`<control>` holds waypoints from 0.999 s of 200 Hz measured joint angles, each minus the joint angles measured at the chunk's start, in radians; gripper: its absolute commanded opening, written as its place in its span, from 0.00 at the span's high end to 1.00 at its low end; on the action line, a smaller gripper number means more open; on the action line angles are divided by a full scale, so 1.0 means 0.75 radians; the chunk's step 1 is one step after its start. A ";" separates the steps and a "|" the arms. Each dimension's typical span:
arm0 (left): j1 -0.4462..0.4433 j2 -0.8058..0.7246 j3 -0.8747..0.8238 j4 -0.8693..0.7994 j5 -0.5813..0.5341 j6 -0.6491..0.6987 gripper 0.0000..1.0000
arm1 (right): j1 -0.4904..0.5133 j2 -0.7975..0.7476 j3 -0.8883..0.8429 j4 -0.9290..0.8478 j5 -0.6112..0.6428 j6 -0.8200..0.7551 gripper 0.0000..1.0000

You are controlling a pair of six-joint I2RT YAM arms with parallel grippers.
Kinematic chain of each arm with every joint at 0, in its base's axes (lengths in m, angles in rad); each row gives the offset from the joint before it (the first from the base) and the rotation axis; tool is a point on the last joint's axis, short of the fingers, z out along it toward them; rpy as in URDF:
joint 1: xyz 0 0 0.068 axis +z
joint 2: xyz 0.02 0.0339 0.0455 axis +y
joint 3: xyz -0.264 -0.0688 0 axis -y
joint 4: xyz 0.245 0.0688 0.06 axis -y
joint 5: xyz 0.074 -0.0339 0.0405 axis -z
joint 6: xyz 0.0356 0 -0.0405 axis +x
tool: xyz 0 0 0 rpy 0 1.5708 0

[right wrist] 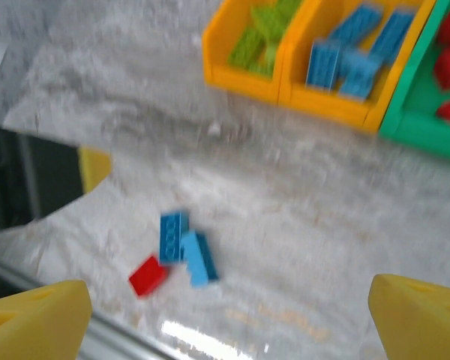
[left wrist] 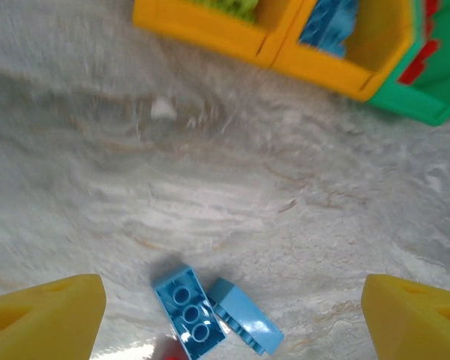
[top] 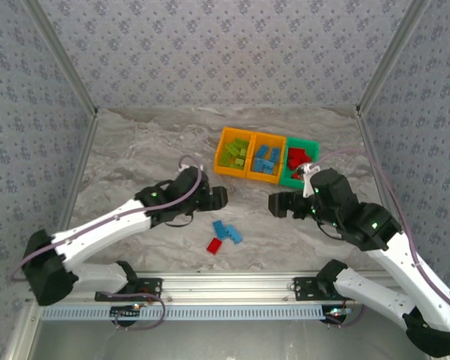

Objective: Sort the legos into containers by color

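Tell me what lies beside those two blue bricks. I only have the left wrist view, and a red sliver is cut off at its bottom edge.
Observer: That is one red brick, lying on the table beside the blue bricks, on their near-left side.
Operator: Where is the right pincer?
Observer: It hangs open and empty above the table in front of the green bin, pointing left toward the left pincer.

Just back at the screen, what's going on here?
Sorting is nearly done: lime bricks sit in the left orange bin, blue in the middle orange bin, red in the green bin. Two blue bricks and one red brick lie loose in front of the bins. The left gripper and right gripper are open, holding nothing.
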 measured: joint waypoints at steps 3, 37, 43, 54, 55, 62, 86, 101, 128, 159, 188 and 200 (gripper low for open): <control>-0.007 0.025 0.000 0.001 0.001 -0.025 0.12 | 0.005 -0.001 -0.014 -0.006 -0.011 0.008 0.01; -0.048 0.287 0.000 -0.021 0.021 -0.220 0.16 | 0.040 0.039 -0.081 -0.037 -0.064 0.077 0.00; -0.048 0.323 0.000 -0.022 0.026 -0.238 0.19 | 0.040 0.046 -0.081 -0.035 -0.064 0.082 0.00; -0.048 0.384 0.000 -0.020 0.048 -0.268 0.22 | 0.040 0.061 -0.080 -0.035 -0.064 0.087 0.00; -0.048 0.387 0.000 -0.020 0.049 -0.270 0.23 | 0.040 0.062 -0.080 -0.034 -0.064 0.087 0.00; -0.048 0.418 0.000 -0.019 0.060 -0.285 0.26 | 0.040 0.072 -0.080 -0.034 -0.064 0.087 0.00; -0.050 0.484 0.000 -0.016 0.091 -0.321 0.33 | 0.040 0.105 -0.079 -0.035 -0.063 0.092 0.00; -0.053 0.498 0.000 -0.014 0.096 -0.332 0.38 | 0.040 0.117 -0.080 -0.035 -0.063 0.098 0.00; -0.053 0.520 0.000 -0.020 0.106 -0.378 0.51 | 0.040 0.119 -0.080 -0.034 -0.062 0.122 0.00; -0.053 0.541 0.005 -0.045 0.105 -0.400 0.71 | 0.042 0.120 -0.099 -0.013 -0.077 0.132 0.00; -0.053 0.540 0.019 -0.068 0.104 -0.393 0.82 | 0.067 0.163 -0.140 0.033 -0.129 0.126 0.00; -0.049 0.538 0.021 -0.074 0.100 -0.393 0.83 | 0.084 0.184 -0.159 0.065 -0.150 0.125 0.00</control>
